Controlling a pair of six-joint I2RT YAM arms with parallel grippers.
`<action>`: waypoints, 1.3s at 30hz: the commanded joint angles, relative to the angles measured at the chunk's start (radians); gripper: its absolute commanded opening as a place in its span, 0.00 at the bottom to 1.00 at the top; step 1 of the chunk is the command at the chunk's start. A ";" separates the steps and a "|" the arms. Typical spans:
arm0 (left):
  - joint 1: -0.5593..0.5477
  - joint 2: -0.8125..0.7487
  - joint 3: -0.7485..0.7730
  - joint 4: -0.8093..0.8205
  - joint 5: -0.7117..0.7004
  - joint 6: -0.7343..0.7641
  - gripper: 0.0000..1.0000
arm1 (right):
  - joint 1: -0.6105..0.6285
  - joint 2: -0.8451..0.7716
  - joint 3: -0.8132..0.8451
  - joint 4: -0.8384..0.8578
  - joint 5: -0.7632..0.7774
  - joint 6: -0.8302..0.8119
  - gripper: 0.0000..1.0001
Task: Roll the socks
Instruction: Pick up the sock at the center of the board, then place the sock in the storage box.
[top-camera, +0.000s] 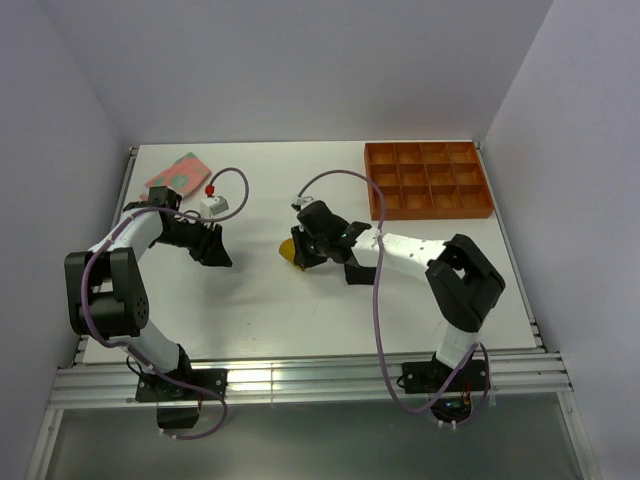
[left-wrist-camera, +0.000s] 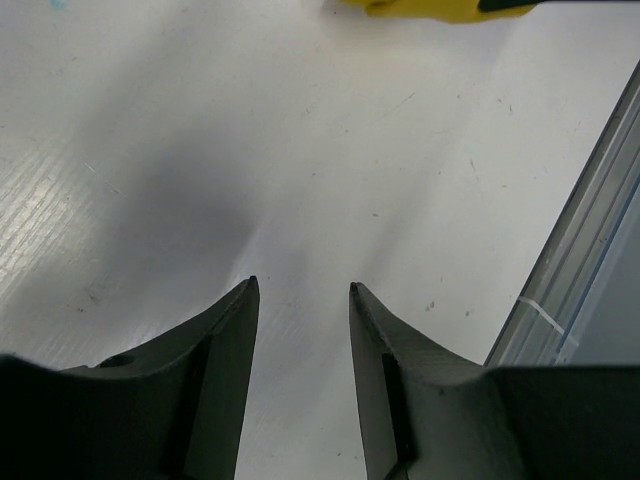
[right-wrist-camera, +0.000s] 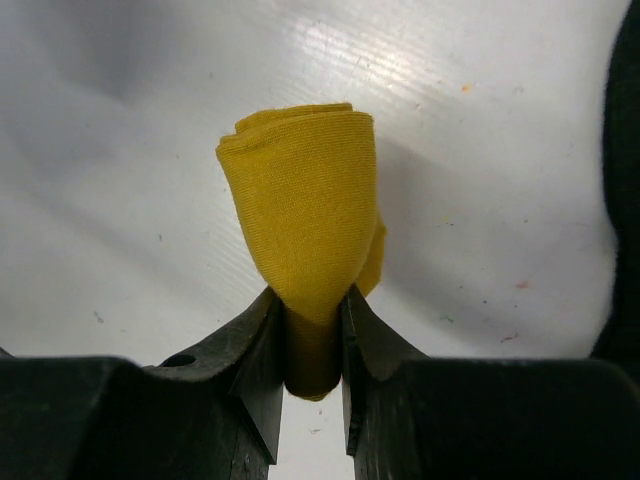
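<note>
A rolled mustard-yellow sock (right-wrist-camera: 305, 200) is pinched by its lower end between the fingers of my right gripper (right-wrist-camera: 308, 295), just over the white table. From above, that sock (top-camera: 289, 251) shows as a small yellow patch at the tip of the right gripper (top-camera: 300, 250), mid-table. The pink sock with green patches (top-camera: 178, 175) lies flat at the far left. My left gripper (left-wrist-camera: 303, 288) is open with only bare table between its fingers. It sits (top-camera: 216, 252) left of the yellow sock (left-wrist-camera: 440, 8) and apart from it. A black sock lies on the table, partly under my right arm.
An orange tray (top-camera: 428, 210) with square compartments stands at the back right. A small white object with a red knob (top-camera: 212, 203) sits near the pink sock. A dark shape (right-wrist-camera: 625, 200) fills the right edge of the right wrist view. The table's rail (left-wrist-camera: 590, 250) runs beside the left gripper.
</note>
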 joint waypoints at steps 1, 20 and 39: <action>0.005 -0.014 0.033 -0.009 -0.002 -0.004 0.46 | -0.030 -0.074 0.063 -0.013 0.037 0.014 0.00; 0.005 -0.003 0.065 -0.028 0.003 0.008 0.46 | -0.320 -0.239 0.136 -0.143 0.396 -0.052 0.00; 0.005 0.046 0.113 -0.067 0.046 0.042 0.46 | -0.483 -0.006 0.237 -0.021 0.678 -0.238 0.00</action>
